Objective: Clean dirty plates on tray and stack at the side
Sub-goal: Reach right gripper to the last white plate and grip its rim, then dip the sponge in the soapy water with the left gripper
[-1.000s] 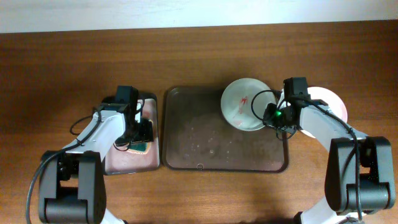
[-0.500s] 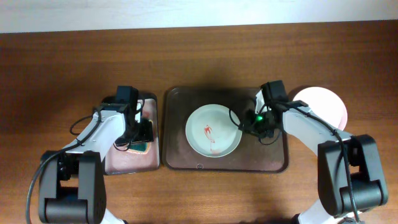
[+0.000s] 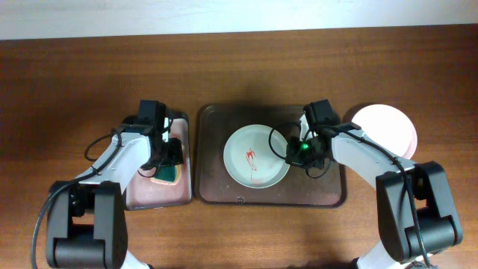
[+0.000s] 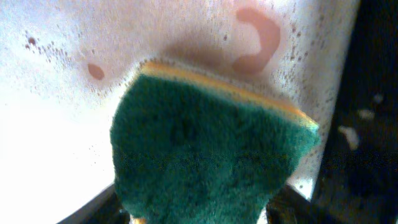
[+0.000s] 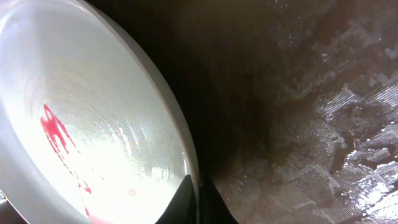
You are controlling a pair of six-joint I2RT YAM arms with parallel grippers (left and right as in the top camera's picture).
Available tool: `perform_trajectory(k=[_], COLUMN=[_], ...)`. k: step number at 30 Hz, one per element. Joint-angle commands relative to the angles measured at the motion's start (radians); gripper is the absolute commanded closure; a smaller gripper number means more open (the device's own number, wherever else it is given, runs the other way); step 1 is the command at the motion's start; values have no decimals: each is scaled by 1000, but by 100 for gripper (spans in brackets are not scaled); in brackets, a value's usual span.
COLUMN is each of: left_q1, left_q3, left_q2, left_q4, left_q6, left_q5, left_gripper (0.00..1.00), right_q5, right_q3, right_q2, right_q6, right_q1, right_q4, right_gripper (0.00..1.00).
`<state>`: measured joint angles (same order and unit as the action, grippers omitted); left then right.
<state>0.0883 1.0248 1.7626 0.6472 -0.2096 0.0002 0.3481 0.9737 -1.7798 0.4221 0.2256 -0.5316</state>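
A white plate with a red smear lies in the dark tray. My right gripper is shut on the plate's right rim; the right wrist view shows the plate with the rim pinched between the fingertips. A clean pink plate lies on the table at the right. My left gripper is closing on a green and yellow sponge over the small pink tray. The sponge fills the left wrist view, above the wet pink tray.
The dark tray's wet floor shows right of the plate. Brown wooden table lies around both trays.
My right gripper carried the dirty plate from the tray's far right corner down to the tray's middle and laid it flat. The left gripper and sponge shifted slightly.
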Motion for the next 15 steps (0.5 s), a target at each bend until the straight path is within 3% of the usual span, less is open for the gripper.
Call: perform_trajectory(k=[1, 4, 5, 11, 15], left_q1=[-2, -1, 1, 2, 0], left_q3=[7, -5, -13, -26, 72], left_q2=[3, 6, 6, 4, -65], left_q4=[-22, -18, -16, 42, 60], left_q6=[-13, -13, -13, 6, 6], left_q5=[4, 5, 4, 4, 0], left_gripper=[56, 92, 98, 100, 100], right_q5=[-31, -31, -31, -31, -31], right_q3=[-10, -9, -9, -10, -10], right_q2=[-6, -6, -6, -6, -6], right_q6=[3, 3, 3, 2, 2], right_q1=[3, 3, 3, 3, 3], right_q4=[-7, -11, -12, -15, -26], right_gripper=[96, 96, 96, 96, 96])
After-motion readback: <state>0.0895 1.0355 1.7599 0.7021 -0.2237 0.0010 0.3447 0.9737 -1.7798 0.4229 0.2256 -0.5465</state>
